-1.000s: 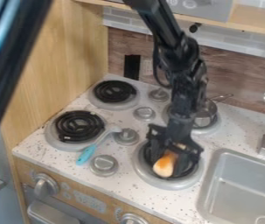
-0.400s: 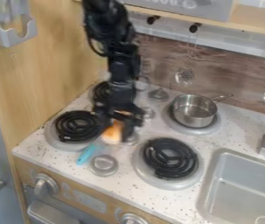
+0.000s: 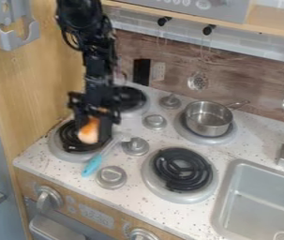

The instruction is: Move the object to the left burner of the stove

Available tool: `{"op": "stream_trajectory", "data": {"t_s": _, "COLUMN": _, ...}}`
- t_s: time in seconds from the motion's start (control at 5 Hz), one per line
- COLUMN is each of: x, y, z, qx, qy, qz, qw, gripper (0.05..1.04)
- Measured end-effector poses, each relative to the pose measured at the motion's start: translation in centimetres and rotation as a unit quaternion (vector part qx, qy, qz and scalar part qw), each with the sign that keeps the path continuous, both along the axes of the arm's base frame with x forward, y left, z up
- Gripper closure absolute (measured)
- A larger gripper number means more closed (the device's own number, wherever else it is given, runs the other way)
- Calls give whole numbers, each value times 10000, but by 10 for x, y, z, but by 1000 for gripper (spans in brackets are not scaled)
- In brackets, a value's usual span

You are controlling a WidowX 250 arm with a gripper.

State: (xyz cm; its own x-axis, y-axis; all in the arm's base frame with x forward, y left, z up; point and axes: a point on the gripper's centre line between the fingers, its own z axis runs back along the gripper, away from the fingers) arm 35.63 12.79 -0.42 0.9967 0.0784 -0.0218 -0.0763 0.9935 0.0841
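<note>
In front, a grey utensil with a blue handle (image 3: pixel 93 165) lay on your speckled white countertop (image 3: pixel 131 193). Behind, your black two-finger tool (image 3: pixel 90 133) pinched an orange-and-white toy (image 3: pixel 88 132) over the left black coil burner (image 3: pixel 68 136). Farther back sat a shiny metal pot (image 3: pixel 201 123).

Camera view: mounted above the stovetop (image 3: pixel 163 137) front, angled obliquely downward toward the backsplash (image 3: pixel 247 75), at close range.
</note>
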Motion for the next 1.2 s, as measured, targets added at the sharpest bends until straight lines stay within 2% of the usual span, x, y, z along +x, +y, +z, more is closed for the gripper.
{"op": "stream_trajectory", "data": {"t_s": 0.2, "x": 3, "y": 13, "z": -17, "qx": -34, "qy": 239, "qz": 110, "qw": 9996, "gripper": 464}}
{"op": "stream_trajectory", "data": {"t_s": 0.6, "x": 18, "y": 19, "z": -39, "qx": -137, "qy": 492, "qz": 21, "qw": 9987, "gripper": 464}}
{"op": "stream_trajectory", "data": {"t_s": 0.8, "x": 22, "y": 20, "z": -42, "qx": -133, "qy": 504, "qz": -10, "qw": 9986, "gripper": 388}}
{"op": "stream_trajectory", "data": {"t_s": 1.0, "x": 22, "y": 20, "z": -43, "qx": -145, "qy": 488, "qz": -43, "qw": 9987, "gripper": 102}}
{"op": "stream_trajectory", "data": {"t_s": 1.2, "x": 18, "y": 17, "z": -41, "qx": -124, "qy": 466, "qz": -104, "qw": 9988, "gripper": 67}}
